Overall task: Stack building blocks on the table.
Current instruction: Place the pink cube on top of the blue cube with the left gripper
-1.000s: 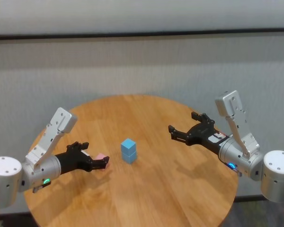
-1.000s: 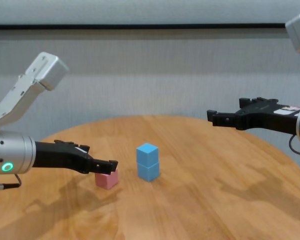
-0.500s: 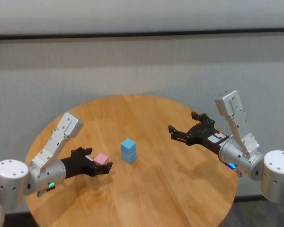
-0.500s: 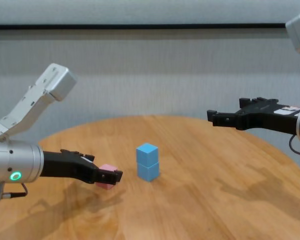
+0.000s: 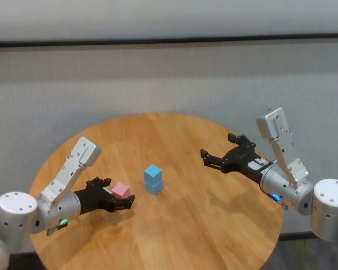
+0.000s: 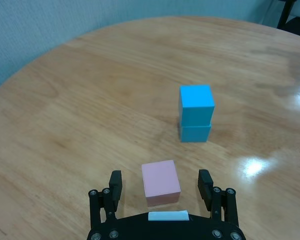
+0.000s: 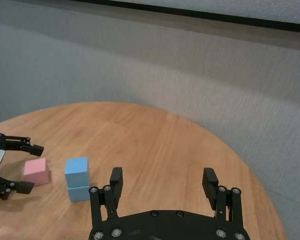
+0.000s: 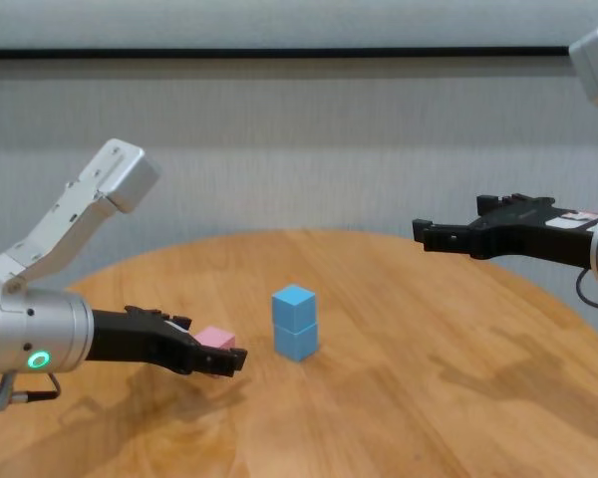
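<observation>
Two blue blocks (image 5: 152, 179) already stand stacked mid-tabletop (image 5: 203, 225); the pink block (image 6: 160, 182) sits on the wood just left of that stack. The left tool (image 6: 160, 186) straddles it, fingers spread and not touching. The grasp looks to be in hand: next close, lift, and set pink atop the stack. The right tool (image 5: 216, 158) hangs open, well right of the stack.

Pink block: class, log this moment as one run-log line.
left gripper open around pink block | blue stack two high | right gripper open, raised

Left gripper (image 8: 222, 359) low beside the pink block (image 8: 216, 340).
</observation>
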`<state>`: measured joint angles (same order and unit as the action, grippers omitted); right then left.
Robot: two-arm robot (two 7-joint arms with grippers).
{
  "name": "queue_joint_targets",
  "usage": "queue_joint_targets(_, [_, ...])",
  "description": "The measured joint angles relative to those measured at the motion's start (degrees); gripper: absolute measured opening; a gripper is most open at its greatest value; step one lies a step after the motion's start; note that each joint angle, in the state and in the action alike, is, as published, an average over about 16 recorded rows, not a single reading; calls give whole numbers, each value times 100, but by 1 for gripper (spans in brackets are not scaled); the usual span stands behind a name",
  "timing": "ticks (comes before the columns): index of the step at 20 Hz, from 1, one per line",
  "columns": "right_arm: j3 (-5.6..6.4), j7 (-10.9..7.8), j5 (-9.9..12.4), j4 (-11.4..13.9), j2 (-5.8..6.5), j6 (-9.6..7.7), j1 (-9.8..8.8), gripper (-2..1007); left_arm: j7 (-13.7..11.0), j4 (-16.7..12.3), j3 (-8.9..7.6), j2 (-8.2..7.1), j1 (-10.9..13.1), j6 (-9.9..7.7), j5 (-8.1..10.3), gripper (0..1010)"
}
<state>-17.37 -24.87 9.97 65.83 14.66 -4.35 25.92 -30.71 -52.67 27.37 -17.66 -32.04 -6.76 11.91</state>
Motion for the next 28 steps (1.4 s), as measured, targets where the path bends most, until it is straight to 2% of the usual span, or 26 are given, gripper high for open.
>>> queue_joint_targets(17, [0,0,0,0,0,0,0,1001,-17,477,-21,196,-160,177,-135,975])
queue_joint_targets(22, [0,0,0,0,0,0,0,1000,-18,538,-52,219,-178,197,-144,902])
queue_joint_targets(28, [0,0,0,0,0,0,0,1000,-19,578,-87,233,-182,220,-155,740])
